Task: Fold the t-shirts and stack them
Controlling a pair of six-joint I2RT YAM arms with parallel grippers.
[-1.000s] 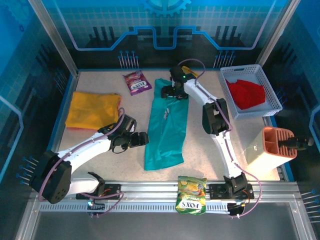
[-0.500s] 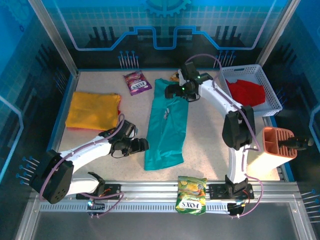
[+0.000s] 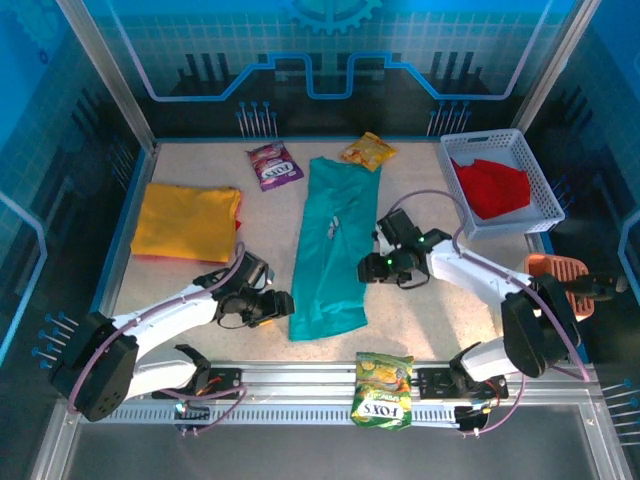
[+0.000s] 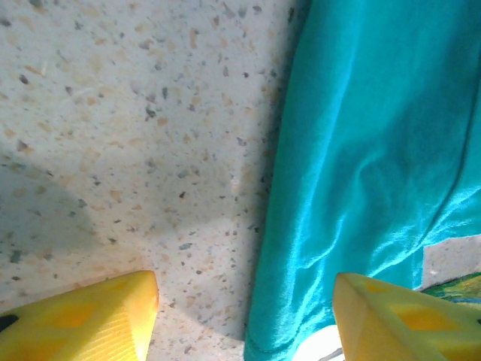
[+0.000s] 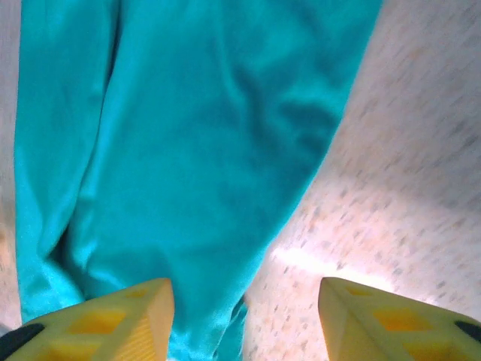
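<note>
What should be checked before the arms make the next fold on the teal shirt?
1. The left gripper open at the near-left edge of the teal shirt: ok.
2. The right gripper open over that shirt's right edge: ok.
3. Cloth pinched by either gripper: not ok, neither holds any yet.
4. The teal shirt lying flat in a long strip: ok.
5. The yellow shirt folded, at the left: ok.
6. The red shirt folded: not ok, bunched in the basket.
</note>
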